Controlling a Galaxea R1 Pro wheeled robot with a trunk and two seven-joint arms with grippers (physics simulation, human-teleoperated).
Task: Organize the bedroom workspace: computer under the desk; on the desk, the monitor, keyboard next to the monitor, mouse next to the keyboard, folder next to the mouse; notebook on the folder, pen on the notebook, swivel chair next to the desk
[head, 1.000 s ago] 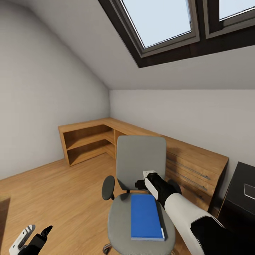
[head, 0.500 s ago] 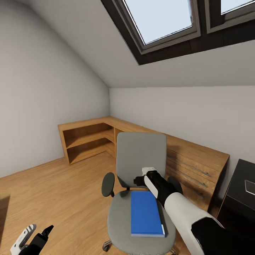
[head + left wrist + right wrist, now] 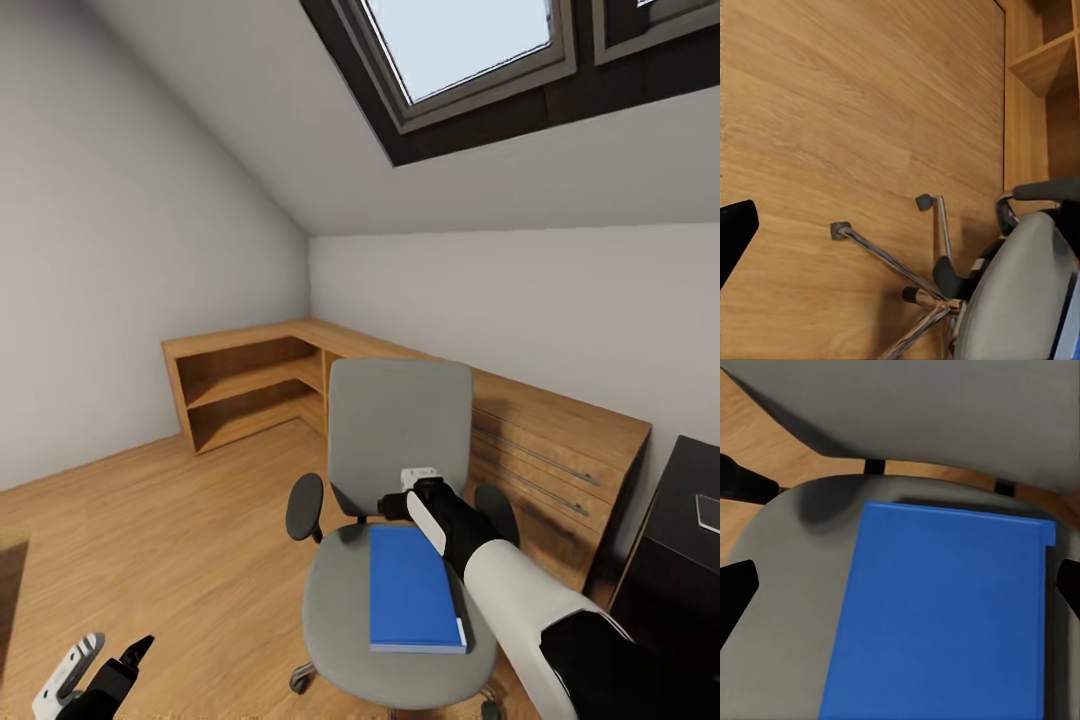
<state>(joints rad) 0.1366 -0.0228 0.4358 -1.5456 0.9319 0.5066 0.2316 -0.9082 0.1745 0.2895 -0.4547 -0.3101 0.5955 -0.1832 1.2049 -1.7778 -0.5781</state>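
Swivel chair: grey seat and back, black armrests, chrome star base on light wood floor, near oak dresser.
Folder: bright blue, flat on chair seat, toward its right half; also seen in right wrist view.
Right gripper: poised above folder's far edge, near chair back; fingers spread wide, nothing held.
Left gripper: low beside chair, over floor; fingers parted, empty.
Desk: black top, corner at right edge.
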